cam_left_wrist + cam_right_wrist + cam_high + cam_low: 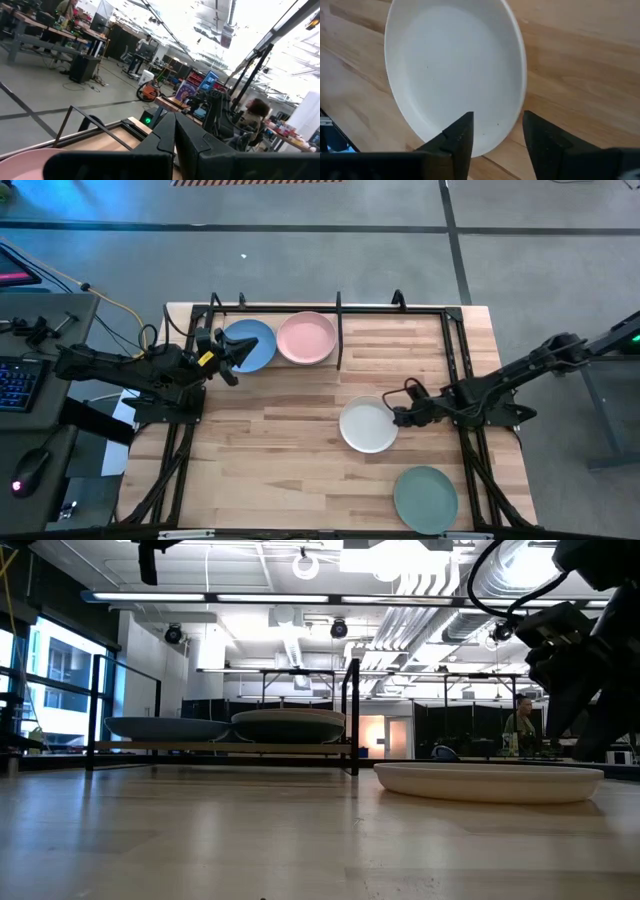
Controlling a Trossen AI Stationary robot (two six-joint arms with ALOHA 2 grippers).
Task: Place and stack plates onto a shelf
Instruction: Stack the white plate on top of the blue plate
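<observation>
White plate (pixel 455 75): flat on table, right of centre.
Right gripper (pixel 495 132): fingers spread astride near rim; lower, then pinch squarely.
Left gripper (pixel 232 355): at blue plate (pixel 252 343), finger state unclear.

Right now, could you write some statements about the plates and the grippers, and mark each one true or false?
1. The blue plate and the pink plate lie side by side on the shelf. True.
2. The white plate is on the shelf. False: it lies on the table.
3. The right gripper is at the white plate's rim. True.
4. The sage green plate is stacked on the white plate. False: it lies apart.
</observation>
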